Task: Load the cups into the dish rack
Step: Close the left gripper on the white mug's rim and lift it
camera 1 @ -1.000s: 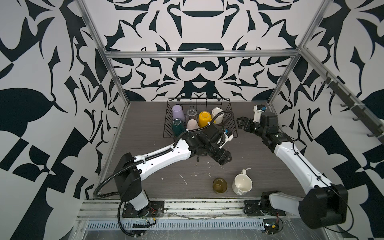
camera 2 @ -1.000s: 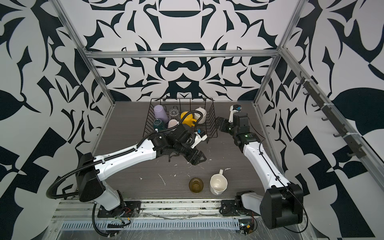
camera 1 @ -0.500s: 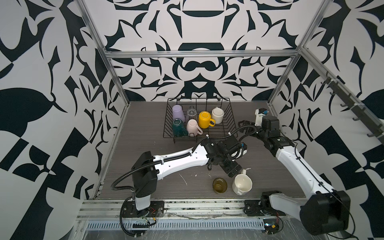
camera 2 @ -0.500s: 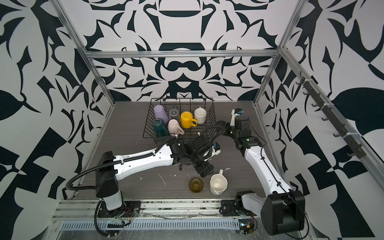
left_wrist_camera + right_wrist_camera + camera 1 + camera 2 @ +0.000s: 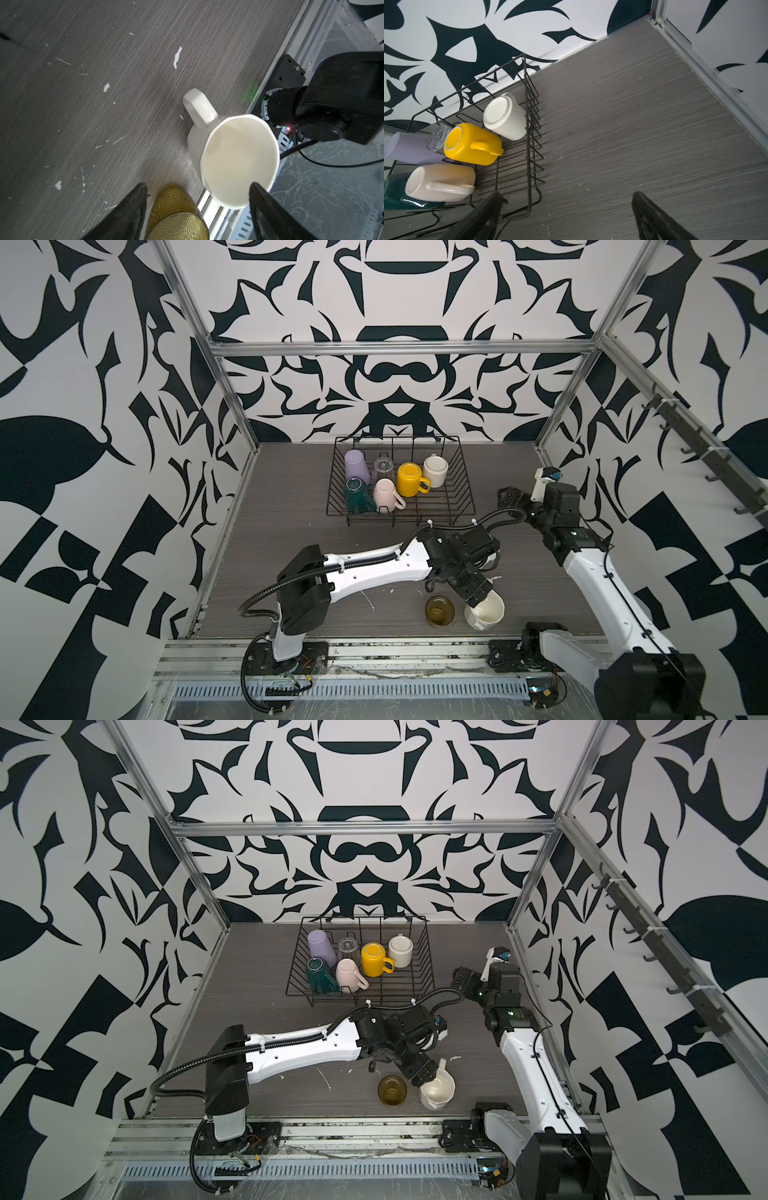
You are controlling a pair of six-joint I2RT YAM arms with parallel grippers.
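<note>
The white faceted mug (image 5: 487, 612) (image 5: 236, 160) stands upright near the table's front edge, with the olive glass (image 5: 439, 611) (image 5: 176, 209) beside it on its left. My left gripper (image 5: 478, 596) (image 5: 197, 188) hangs open just above them, one finger beside the glass and one over the mug's rim, holding nothing. The black dish rack (image 5: 399, 515) (image 5: 527, 124) at the back holds the lilac tumbler (image 5: 356, 463), clear glass (image 5: 383, 466), yellow mug (image 5: 409, 479), cream mug (image 5: 435, 470), pink mug (image 5: 384, 494) and dark green mug (image 5: 357, 497). My right gripper (image 5: 509, 498) (image 5: 566, 197) is open and empty, right of the rack.
The left arm (image 5: 374, 568) stretches across the table in front of the rack. The right arm's base (image 5: 332, 99) sits just beyond the mug, past the table's front rail (image 5: 374, 649). Patterned walls close in the back and both sides.
My left arm swung from in front of the rack toward the front right and came down over the white mug. My right gripper drew back to the right, away from the rack.
</note>
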